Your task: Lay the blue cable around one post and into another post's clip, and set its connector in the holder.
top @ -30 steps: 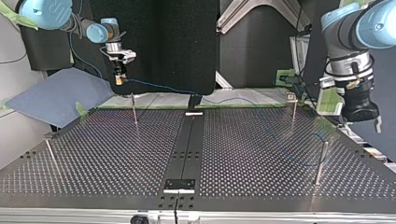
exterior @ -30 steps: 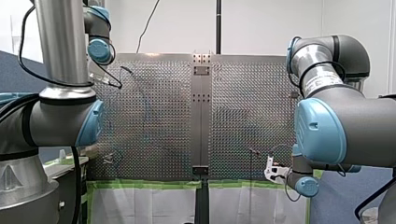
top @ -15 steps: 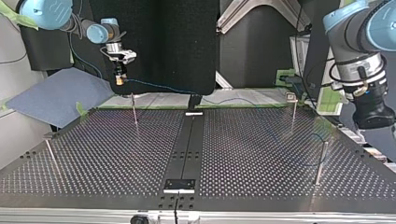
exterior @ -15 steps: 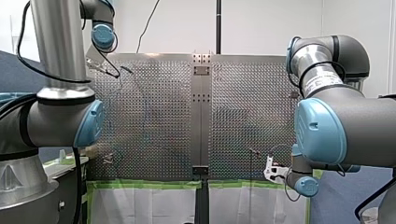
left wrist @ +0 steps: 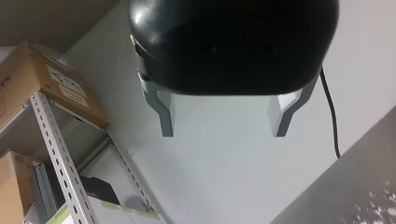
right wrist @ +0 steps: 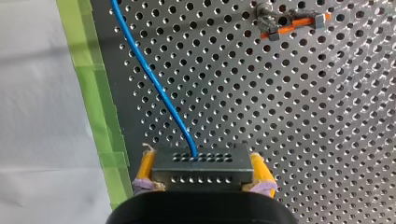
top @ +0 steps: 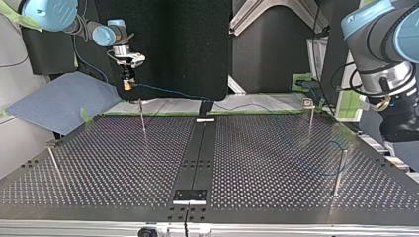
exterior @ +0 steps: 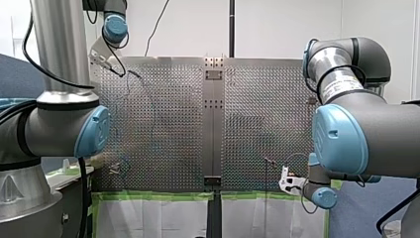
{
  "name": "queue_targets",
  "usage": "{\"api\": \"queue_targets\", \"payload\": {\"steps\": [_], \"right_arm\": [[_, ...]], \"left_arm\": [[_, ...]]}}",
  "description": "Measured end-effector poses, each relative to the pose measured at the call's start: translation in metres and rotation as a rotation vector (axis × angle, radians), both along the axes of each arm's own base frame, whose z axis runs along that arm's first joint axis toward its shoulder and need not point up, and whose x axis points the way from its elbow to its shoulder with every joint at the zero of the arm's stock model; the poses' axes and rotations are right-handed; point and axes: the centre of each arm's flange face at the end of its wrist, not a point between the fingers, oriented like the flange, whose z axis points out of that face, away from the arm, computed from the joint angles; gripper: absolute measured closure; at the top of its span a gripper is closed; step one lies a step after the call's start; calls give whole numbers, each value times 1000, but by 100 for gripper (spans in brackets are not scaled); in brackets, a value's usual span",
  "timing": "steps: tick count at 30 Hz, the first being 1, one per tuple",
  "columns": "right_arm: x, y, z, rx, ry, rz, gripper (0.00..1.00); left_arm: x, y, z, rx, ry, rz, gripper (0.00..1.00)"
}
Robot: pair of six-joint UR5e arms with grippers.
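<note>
Two arms: my left gripper (left wrist: 224,133), fingers spread and empty, withdraws from the table (top: 123,168), leaving my right gripper (right wrist: 201,175) pinching the connector (right wrist: 201,163) of the blue cable (right wrist: 154,79) for seating

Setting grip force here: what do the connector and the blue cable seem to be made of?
The connector, held in my right pincer, looks like dark metal or hard plastic, matte grey with rows of small holes; I cannot tell which. The blue cable looks plastic-sheathed: smooth, faintly glossy, bending in a soft curve.
</note>
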Motion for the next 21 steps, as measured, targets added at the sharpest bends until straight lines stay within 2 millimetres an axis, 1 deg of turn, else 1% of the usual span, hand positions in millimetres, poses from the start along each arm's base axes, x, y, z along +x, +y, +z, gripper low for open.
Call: {"api": "queue_targets", "payload": {"steps": [9, 21], "right_arm": [[0, 0, 0, 2, 0, 0, 100], [0, 0, 0, 3, 0, 0, 100]], "left_arm": [[-12, -4, -7, 66, 132, 54, 0], [-14, -18, -22, 167, 310, -58, 0]]}}
